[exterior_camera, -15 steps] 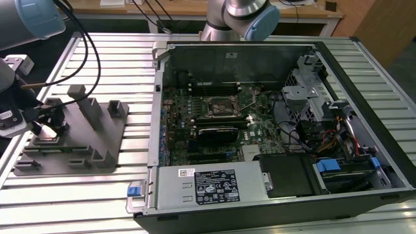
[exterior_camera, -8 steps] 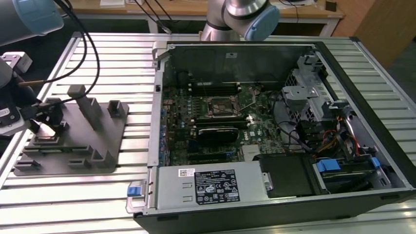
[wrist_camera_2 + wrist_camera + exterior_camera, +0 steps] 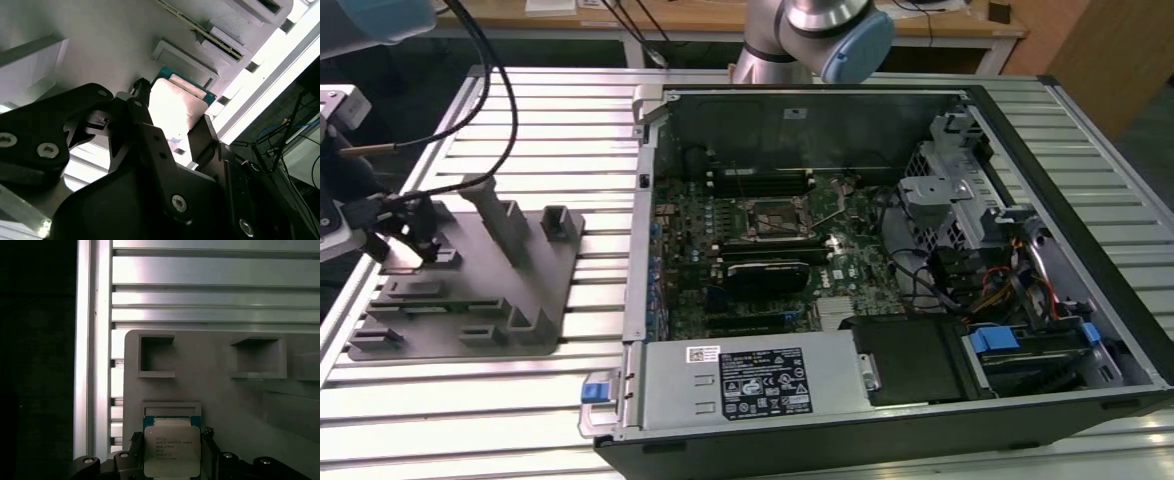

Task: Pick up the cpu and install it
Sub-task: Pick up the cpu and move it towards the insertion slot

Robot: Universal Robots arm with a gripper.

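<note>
Holding the shiny square silver cpu (image 3: 172, 456) just over the grey plastic tray's (image 3: 210, 355) edge with the black gripper (image 3: 172, 437).

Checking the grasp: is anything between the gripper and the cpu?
Nothing visible. In the first wrist view the gripper is right at the cpu, which it holds just above the grey fixture tray, with no other thing between them.
</note>
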